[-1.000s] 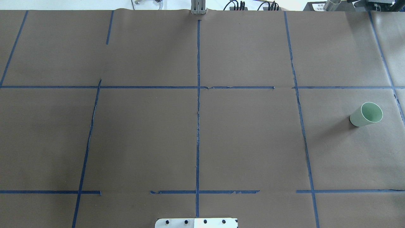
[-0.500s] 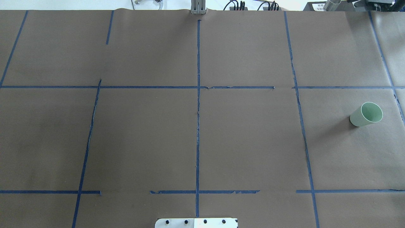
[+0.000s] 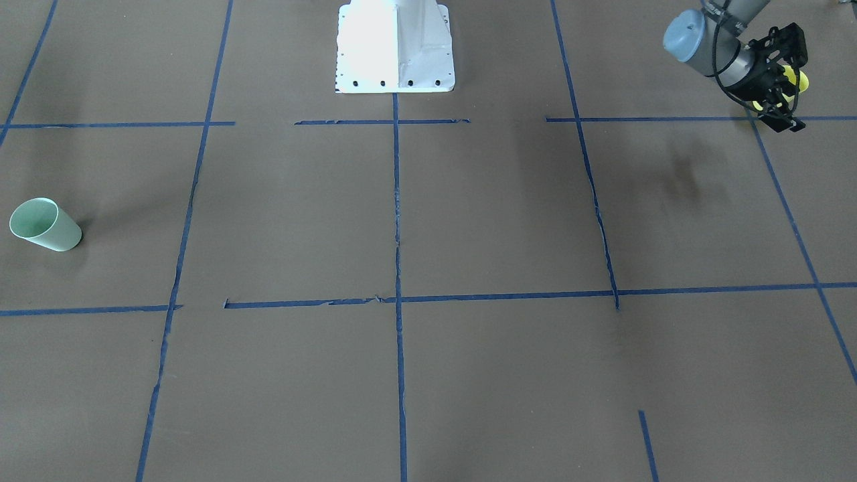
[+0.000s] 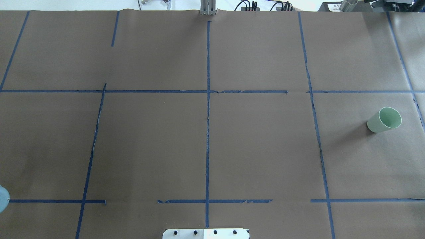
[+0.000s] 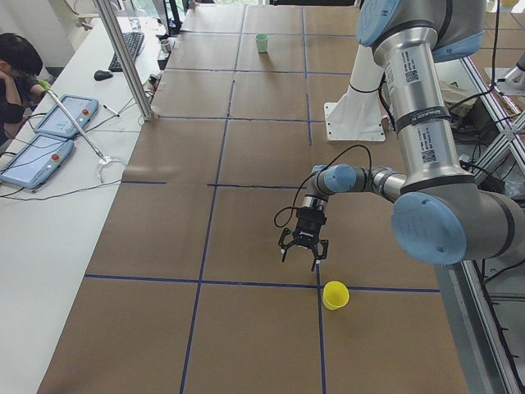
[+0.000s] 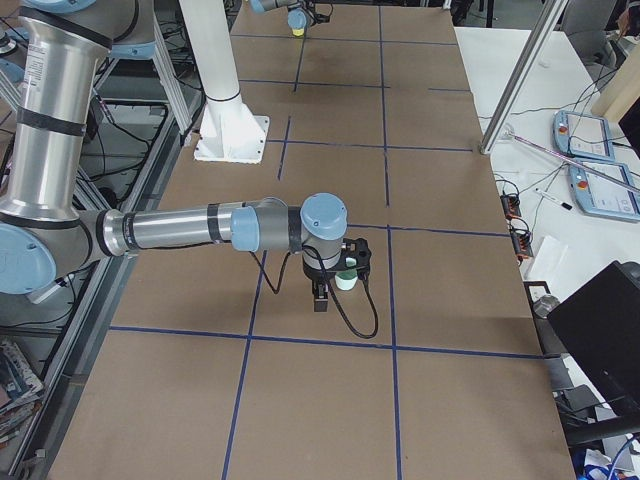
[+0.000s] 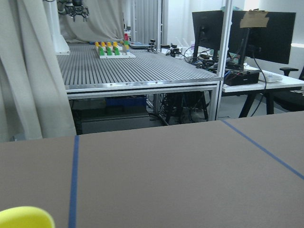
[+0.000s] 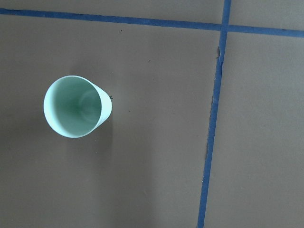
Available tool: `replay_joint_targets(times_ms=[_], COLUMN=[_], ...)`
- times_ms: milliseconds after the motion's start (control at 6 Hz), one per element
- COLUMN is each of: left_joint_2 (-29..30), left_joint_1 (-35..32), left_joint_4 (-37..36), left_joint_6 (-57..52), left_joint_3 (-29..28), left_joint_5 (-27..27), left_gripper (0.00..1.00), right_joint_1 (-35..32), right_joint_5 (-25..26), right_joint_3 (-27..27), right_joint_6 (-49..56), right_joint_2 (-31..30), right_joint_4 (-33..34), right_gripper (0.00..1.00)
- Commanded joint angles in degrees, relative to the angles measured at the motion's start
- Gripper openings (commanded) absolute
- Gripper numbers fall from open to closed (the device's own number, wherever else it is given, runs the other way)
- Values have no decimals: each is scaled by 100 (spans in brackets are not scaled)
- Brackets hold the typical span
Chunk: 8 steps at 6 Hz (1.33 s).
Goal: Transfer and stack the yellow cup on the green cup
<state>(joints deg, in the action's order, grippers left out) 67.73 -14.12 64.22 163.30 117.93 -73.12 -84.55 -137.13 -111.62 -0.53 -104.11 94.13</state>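
The yellow cup (image 5: 335, 295) standing on the brown table (image 5: 246, 213), left gripper (image 5: 300, 261) close by it, fingers spread wide, holding nothing, green cup (image 4: 384, 119) upright far across, right gripper (image 6: 336, 280) maybe just over it, open and empty

No legible text for you here.
Your near left arm (image 5: 418, 107) carries white stickers (image 5: 408, 75), and a printed sheet (image 4: 333, 6) lies past the worktop's (image 4: 265, 149) far edge; both are too small to read.
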Motion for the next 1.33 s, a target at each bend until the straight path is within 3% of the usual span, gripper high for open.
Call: replay_joint_targets(times_ms=[0, 333, 1167], left_joint_2=[109, 380, 311], left_joint_1=[881, 1236, 1236], left_joint_4=[-523, -472, -166], left_joint_6=[1033, 1353, 1039], left_joint_3=[-138, -934, -1648], left_joint_5=[-780, -1029, -968], left_gripper=[100, 100, 100], right_joint_1=[9, 9, 9], right_joint_5=[2, 2, 2], right_joint_3=[0, 9, 0], right_joint_6=[1, -8, -34], right_joint_2=[22, 49, 66], right_joint_4=[0, -9, -9], right_gripper=[100, 100, 100])
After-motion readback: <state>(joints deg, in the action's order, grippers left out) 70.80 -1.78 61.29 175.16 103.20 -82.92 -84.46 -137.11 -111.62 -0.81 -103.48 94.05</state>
